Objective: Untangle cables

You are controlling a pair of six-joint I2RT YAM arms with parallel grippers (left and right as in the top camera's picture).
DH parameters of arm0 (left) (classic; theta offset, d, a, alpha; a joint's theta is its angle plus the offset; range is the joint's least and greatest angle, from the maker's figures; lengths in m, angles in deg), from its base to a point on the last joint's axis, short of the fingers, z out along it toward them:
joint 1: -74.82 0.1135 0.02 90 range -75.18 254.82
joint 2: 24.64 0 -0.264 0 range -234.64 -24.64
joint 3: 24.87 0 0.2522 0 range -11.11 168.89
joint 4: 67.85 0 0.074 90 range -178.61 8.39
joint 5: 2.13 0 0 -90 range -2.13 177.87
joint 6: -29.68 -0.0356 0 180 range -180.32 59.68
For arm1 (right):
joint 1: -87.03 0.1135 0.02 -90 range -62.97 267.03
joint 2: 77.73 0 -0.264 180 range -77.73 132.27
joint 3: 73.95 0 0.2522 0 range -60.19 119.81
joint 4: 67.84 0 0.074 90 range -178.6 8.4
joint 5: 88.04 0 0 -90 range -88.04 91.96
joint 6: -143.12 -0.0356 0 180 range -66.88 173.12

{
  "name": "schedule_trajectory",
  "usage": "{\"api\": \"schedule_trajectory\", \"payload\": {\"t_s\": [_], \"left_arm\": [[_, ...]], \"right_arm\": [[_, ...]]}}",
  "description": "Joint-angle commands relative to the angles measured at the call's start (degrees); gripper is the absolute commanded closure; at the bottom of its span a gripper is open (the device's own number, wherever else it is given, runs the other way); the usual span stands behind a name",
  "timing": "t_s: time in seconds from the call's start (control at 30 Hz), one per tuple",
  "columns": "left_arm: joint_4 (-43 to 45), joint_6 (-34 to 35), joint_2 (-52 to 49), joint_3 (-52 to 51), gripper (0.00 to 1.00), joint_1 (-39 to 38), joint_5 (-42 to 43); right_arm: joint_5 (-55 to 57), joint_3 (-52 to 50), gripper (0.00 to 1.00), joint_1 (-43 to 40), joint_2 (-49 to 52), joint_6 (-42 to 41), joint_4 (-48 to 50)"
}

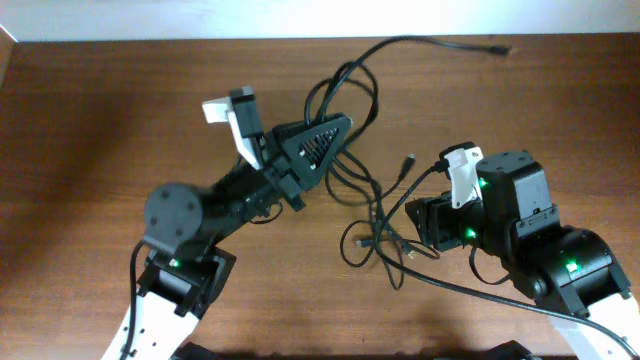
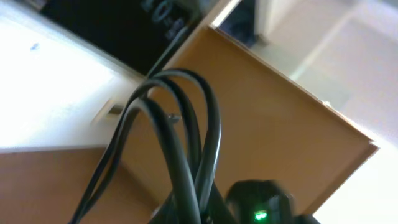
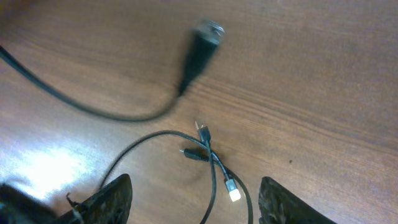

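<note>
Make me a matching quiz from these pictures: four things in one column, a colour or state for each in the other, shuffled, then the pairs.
Things:
1. left gripper
2. right gripper
3. table
4. cables

Colour or state:
A. brown wood
B. open
C. black, tangled
D. shut on cables

Pairs: 1-D, 2-B, 3-A, 4-C

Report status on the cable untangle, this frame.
Left gripper shut on cables, loops lifted. Right gripper open over plug ends on table. Knot between arms not yet undone.
</note>
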Motion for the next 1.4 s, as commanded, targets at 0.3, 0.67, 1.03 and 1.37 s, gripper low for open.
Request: {"api": "schedule_trajectory", "payload": {"t_s": [0.3,0.67,1.03,1.37], "left_arm": [[-23.2,-46.7,0.9,0.5,1.0,16.9,-4.7],[-22.3,-94.8,0.9,0.5,1.0,19.4,-31.3],[-47.8,-85.0,-5.2,0.5,0.01,15.8,6.0],[-54.9,-57.0,-5.2,0.5,0.01,12.0,15.2]], "right_arm": [[2.6,1.0,0.3,-0.3,-12.2,0.3,0.4],[5.6,1.0,0.29,-0.3,-12.3,0.1,-4.6],[3.8,1.0,0.29,-0.3,-12.3,0.0,-5.7],[3.8,1.0,0.29,-0.3,-12.3,0.0,-7.1]]}}
